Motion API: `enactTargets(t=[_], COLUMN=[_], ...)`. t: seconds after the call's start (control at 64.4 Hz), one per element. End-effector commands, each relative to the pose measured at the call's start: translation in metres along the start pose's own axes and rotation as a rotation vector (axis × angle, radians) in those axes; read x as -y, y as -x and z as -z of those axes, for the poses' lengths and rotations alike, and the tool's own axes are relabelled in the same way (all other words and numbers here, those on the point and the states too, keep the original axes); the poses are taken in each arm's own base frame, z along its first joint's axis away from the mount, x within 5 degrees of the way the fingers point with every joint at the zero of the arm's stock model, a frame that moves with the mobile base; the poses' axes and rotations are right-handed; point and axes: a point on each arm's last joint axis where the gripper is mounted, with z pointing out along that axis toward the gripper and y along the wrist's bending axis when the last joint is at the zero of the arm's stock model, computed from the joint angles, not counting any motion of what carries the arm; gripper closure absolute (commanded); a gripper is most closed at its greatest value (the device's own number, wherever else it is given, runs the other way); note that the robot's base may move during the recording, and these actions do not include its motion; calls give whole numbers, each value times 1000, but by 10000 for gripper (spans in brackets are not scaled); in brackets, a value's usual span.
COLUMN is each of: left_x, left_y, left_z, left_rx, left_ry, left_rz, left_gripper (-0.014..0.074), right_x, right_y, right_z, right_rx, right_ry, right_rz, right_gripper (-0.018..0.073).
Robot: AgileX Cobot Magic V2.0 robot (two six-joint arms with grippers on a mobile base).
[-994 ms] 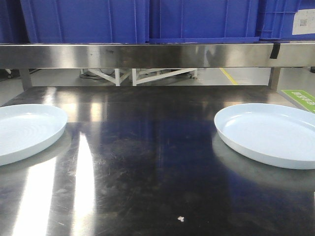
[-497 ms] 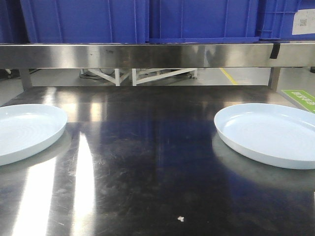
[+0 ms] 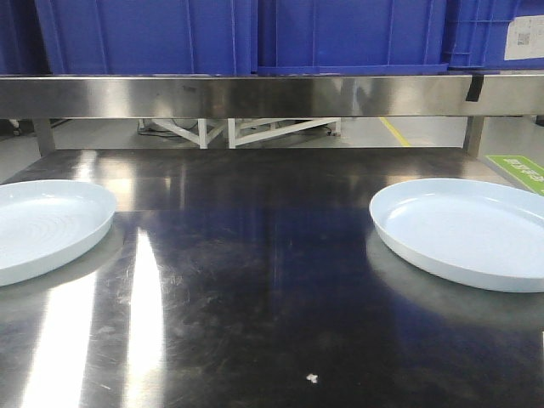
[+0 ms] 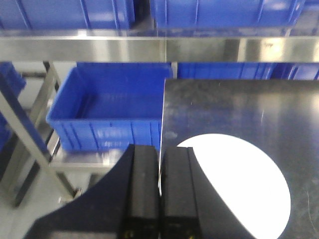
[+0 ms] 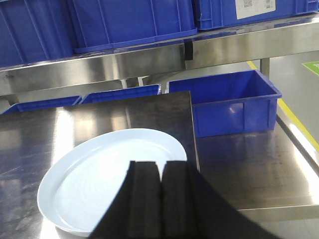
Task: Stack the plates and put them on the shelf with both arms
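Close in, the left claw [image 4: 160, 149] hangs with its two black fingers pressed together on nothing, just by the near rim of the left plate [image 3: 42, 225]. The right claw [image 5: 160, 167] is likewise closed and empty over the near rim of the right plate [image 3: 467, 234]. Both plates lie flat and well apart at opposite sides of the steel table [image 3: 272, 280], unstacked, and beyond them runs the steel shelf [image 3: 255, 95] with blue crates [image 3: 340, 34] on it.
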Motion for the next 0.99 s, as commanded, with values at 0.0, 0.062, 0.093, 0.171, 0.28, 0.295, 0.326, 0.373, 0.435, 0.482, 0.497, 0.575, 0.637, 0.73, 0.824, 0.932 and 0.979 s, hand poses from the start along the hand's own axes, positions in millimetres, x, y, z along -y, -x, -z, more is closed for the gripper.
enactTargets(t=[0.0, 0.062, 0.093, 0.171, 0.28, 0.295, 0.326, 0.373, 0.435, 0.482, 0.497, 0.575, 0.637, 0.73, 0.824, 0.932, 0.979], left_x=[1, 1, 1, 2, 2, 1, 1, 1, 1, 1, 1, 1, 1, 1, 1, 1, 1], left_y=[22, 27, 28, 28, 28, 28, 29, 29, 29, 28, 28, 28, 28, 29, 30, 30, 30], left_z=[2, 0, 0, 0, -2, -1, -1, -1, -1, -1, -1, -1, -1, -1, -1, -1, -1], left_rx=[54, 100, 118, 113, 113, 114, 117, 119, 121, 113, 111, 114, 114, 121, 135, 137, 137], left_ry=[-9, -13, -15, -19, -16, -14, -8, -5, -6, -5, -5, -5, -5, -6, -7, -7, -11], left_rz=[3, 3, 3, 9, 5, 2, -6, -10, -10, -10, -10, -10, -10, -10, -10, -10, -5], left_gripper=[510, 510, 510, 510, 510, 510, 510, 510, 510, 510, 510, 510, 510, 510, 510, 510, 510], right_x=[-1, -1, -1, -1, -1, -1, -1, -1, -1, -1, -1, -1, -1, -1, -1, -1, -1], right_y=[9, 9, 9, 9, 9, 9, 9, 9, 9, 9, 9, 9, 9, 9, 9, 9, 9], right_z=[2, 2, 2, 2, 2, 2, 2, 2, 2, 2, 2, 2, 2, 2, 2, 2, 2], right_rx=[106, 106, 106, 106, 106, 106, 106, 106, 106, 106, 106, 106, 106, 106, 106, 108, 109], right_ry=[12, 12, 12, 12, 12, 12, 12, 12, 12, 12, 12, 12, 12, 12, 12, 12, 12], right_rz=[14, 14, 14, 14, 14, 14, 14, 14, 14, 14, 14, 14, 14, 14, 14, 14, 18], right_gripper=[541, 541, 541, 541, 541, 541, 541, 541, 541, 541, 541, 541, 541, 541, 541, 541, 541])
